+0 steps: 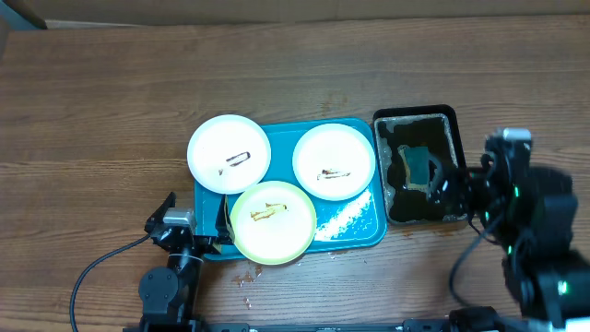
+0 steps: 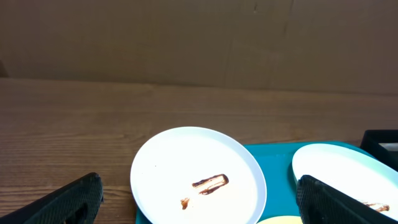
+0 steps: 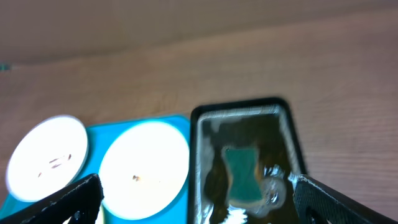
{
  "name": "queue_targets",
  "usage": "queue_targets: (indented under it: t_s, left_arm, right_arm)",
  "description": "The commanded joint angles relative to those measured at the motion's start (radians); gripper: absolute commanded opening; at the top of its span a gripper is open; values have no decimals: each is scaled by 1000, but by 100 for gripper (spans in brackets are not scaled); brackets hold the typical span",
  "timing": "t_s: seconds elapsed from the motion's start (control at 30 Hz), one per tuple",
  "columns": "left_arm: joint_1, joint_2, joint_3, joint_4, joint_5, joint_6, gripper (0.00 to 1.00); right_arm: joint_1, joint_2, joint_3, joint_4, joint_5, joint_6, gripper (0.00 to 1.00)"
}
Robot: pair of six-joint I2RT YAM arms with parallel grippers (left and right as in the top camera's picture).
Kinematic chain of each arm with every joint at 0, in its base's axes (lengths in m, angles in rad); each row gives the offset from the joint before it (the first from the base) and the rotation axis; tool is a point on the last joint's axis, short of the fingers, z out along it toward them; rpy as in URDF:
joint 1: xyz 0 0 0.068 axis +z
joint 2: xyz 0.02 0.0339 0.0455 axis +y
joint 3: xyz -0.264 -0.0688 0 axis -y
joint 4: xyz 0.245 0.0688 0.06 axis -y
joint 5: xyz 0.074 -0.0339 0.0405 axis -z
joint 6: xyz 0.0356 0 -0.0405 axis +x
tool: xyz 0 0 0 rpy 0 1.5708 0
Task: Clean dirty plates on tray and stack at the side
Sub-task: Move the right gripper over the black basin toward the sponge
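Three plates lie on the teal tray (image 1: pixel 355 226): a white plate (image 1: pixel 229 154) hanging over its far-left corner, a second white plate (image 1: pixel 334 160) at far right, and a yellow-green plate (image 1: pixel 273 221) over the near edge. Each carries a small brown smear. My left gripper (image 1: pixel 194 221) is well above the table at the tray's near-left corner, open and empty. In the left wrist view that gripper (image 2: pixel 199 202) frames the left white plate (image 2: pixel 198 177). My right gripper (image 1: pixel 456 180) hangs open and empty by the black tray; in the right wrist view the gripper (image 3: pixel 196 199) has nothing between its fingers.
A black tray (image 1: pixel 452 115) of foamy dark water with a teal sponge (image 1: pixel 421 164) stands right of the teal tray. The sponge (image 3: pixel 244 171) shows blurred in the right wrist view. Small wet spots (image 1: pixel 244 277) lie on the wood before the tray. A cardboard wall (image 2: pixel 199 37) backs the table.
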Motion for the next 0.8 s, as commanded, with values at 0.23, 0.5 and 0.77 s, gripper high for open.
queue_targets:
  t_s: [0.23, 0.5, 0.77]
  left_arm:
    - [-2, -11, -4, -1, 4, 14, 100]
    - [-2, -11, -4, -1, 4, 14, 100]
    - [-2, -11, -4, -1, 4, 14, 100]
  right_arm:
    - [-1, 365, 335, -287, -186, 36, 100]
    - [-1, 369, 349, -245, -217, 24, 100]
    - [-1, 378, 349, -314, -206, 38, 100]
